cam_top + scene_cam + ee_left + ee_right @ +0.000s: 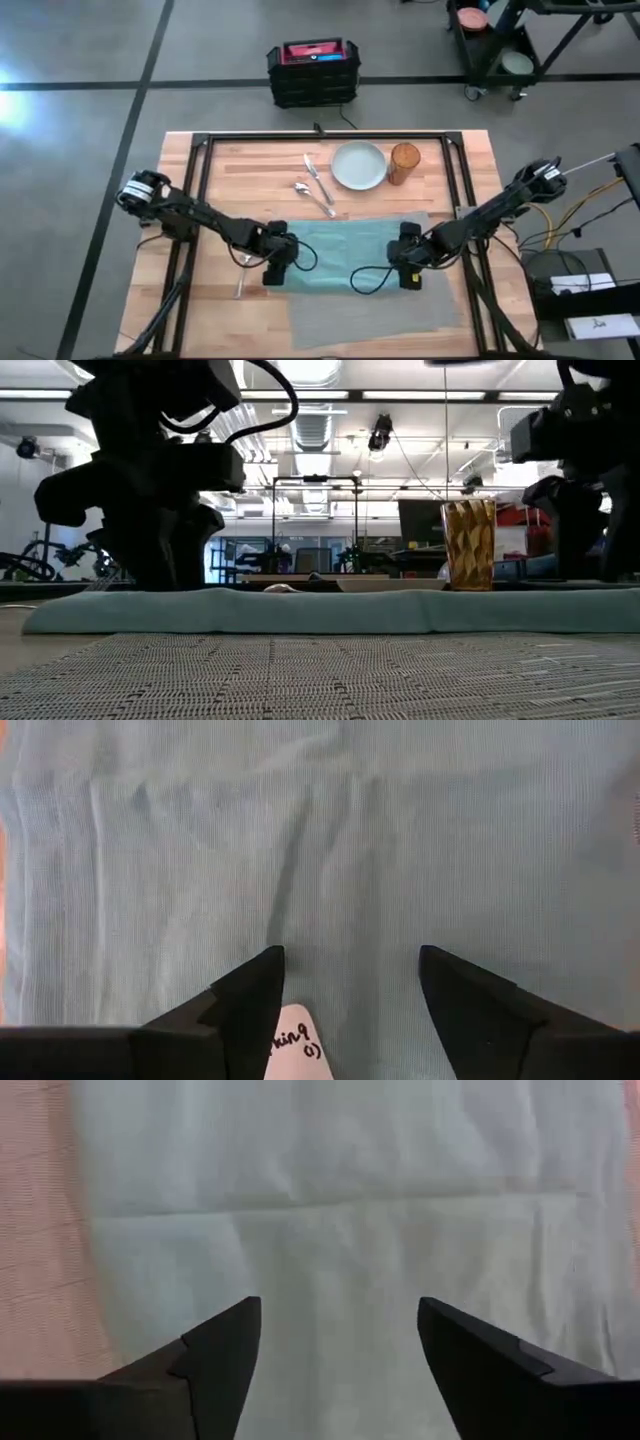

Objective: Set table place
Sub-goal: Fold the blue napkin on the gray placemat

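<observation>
We hover both grippers, fingers spread and empty, over the teal napkin (345, 257), which lies on the placemat (440, 305) with its long axis running between us: left gripper (280, 268) above its left end, right gripper (408, 268) above its right

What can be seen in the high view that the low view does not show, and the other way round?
Only the high view shows the whole of the pale plate, the cutlery beside it, one more utensil at the left claw, the black crate on the floor, and the table as a whole. Only the low view shows the room with ceiling lights behind the table. Both show the teal napkin, the grey placemat, the amber glass and both arms, the right claw included.
</observation>
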Tool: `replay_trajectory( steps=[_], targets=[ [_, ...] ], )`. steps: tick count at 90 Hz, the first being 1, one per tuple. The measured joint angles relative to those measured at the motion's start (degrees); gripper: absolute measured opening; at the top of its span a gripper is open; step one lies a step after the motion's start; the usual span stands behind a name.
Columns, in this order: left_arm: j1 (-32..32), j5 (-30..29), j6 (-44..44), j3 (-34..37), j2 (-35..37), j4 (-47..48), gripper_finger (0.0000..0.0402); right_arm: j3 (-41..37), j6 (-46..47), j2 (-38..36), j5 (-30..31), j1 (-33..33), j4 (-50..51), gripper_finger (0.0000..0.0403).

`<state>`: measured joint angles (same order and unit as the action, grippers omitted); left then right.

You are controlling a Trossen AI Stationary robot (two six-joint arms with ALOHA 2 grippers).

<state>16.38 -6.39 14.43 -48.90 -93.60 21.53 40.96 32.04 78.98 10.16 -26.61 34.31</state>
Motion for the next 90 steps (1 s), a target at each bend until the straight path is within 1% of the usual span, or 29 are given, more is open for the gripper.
replay_trajectory(
  steps=[11,22,34,42,47,55,65,76,90],
  targets=[
    [0.0,0.0,-0.2,0.0,0.0,-0.1,0.0216,-0.4,0.1,0.0,0.3,0.3,0.1,0.0281],
    [0.0,0.0,-0.2,0.0,0.0,-0.1,0.0223,-0.8,-2.0,0.0,-0.7,0.3,0.7,0.0285],
    [0.0,-0.1,-0.2,0.0,0.0,0.0,0.0226,-0.6,-0.6,-0.7,3.1,1.5,4.6,0.0274],
    [0.0,-0.3,0.0,-0.6,0.5,0.7,0.0222,-0.5,0.0,-1.8,3.3,2.7,6.4,0.0261],
    [0.0,-0.3,0.0,-1.0,1.0,0.5,0.0217,-0.5,-0.4,-2.0,1.9,3.0,6.2,0.0252],
    [0.0,-0.1,0.0,-1.0,1.5,0.6,0.0211,-0.5,-2.9,-2.1,-2.9,3.0,5.2,0.0241],
    [0.0,0.3,0.0,-0.8,1.6,0.7,0.0208,-0.6,-3.1,-2.0,-7.2,2.6,4.0,0.0232],
    [0.0,0.5,0.0,-0.3,1.1,0.5,0.0214,-0.7,-3.1,-2.0,-7.1,2.3,3.1,0.0230],
    [0.0,1.0,0.0,0.1,0.1,0.1,0.0229,-0.8,-2.7,-2.0,-4.3,2.3,2.5,0.0244]
  ],
)
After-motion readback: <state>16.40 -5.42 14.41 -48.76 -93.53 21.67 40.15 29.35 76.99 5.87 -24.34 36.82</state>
